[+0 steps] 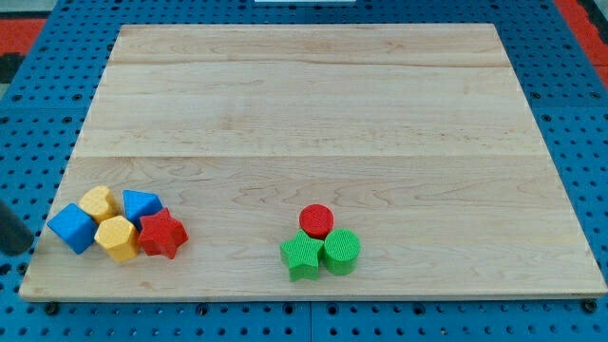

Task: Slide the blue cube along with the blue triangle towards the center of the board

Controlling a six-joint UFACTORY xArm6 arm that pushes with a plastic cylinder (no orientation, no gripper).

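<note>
The blue cube (72, 228) sits at the view's lower left, at the left end of a tight cluster. The blue triangle (142, 205) is in the same cluster, to the cube's right, with two yellow blocks between them. A dark shape at the view's left edge looks like my rod; my tip (26, 248) is just left of the blue cube, off the wooden board (313, 114). I cannot tell if it touches the cube.
One yellow block (99, 202) and another yellow block (118, 237) touch the blue cube. A red star (161, 234) sits below the blue triangle. A red cylinder (316, 220), green star (302, 256) and green cylinder (341, 251) cluster at bottom centre.
</note>
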